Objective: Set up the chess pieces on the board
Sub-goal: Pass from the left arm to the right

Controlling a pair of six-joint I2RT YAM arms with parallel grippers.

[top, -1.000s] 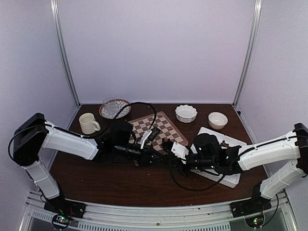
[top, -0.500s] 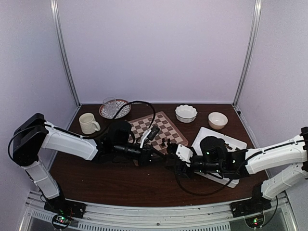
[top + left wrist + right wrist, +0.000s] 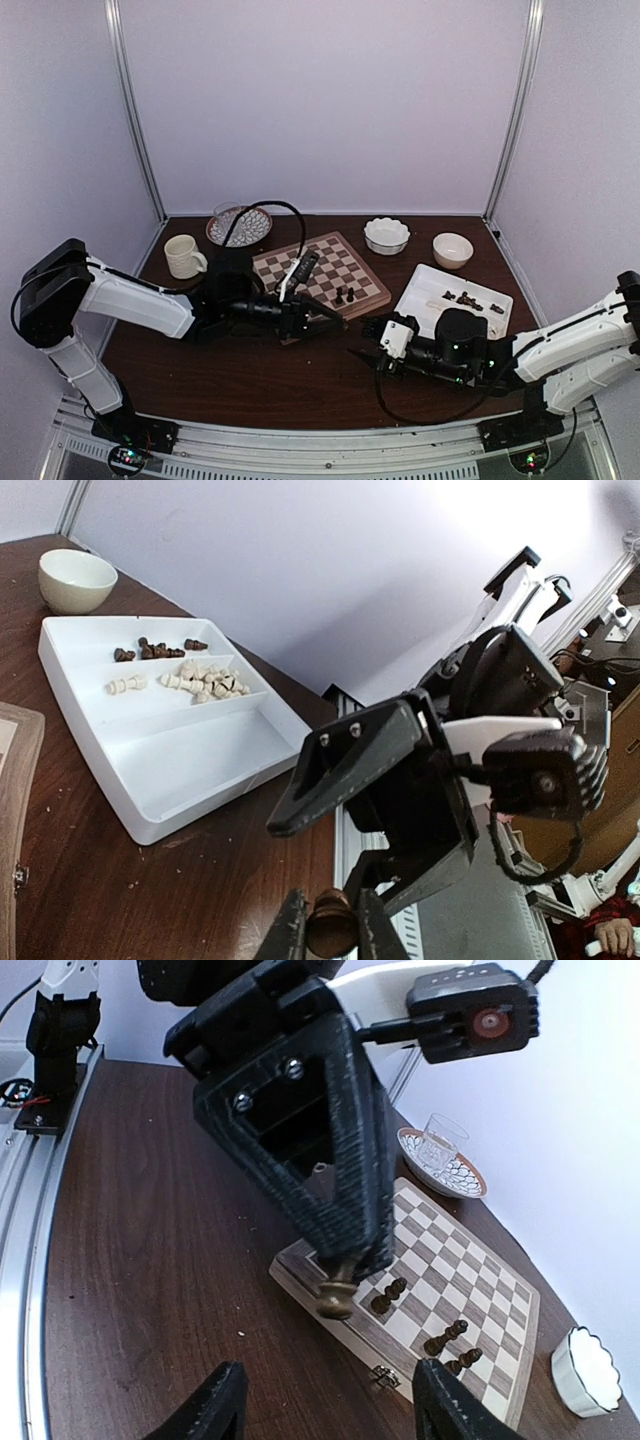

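Nearest: right pincer [image 3: 328, 1405] spread wide, empty, well above the counter [image 3: 250, 370]. Just beyond: left pincer [image 3: 330, 938] clamped narrow on a dark chess piece [image 3: 337, 1298], pinched at its top, base hanging free by the near edge of the board [image 3: 318, 262]. Probably light, stiff, slick turned wood; best gripped gently at the stem. Farther right: more pieces [image 3: 200, 680] lying in the white tray [image 3: 190, 750].

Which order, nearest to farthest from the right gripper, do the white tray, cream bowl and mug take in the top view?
1. White tray, just beyond the right gripper.
2. Cream bowl, back right.
3. Mug, back left.
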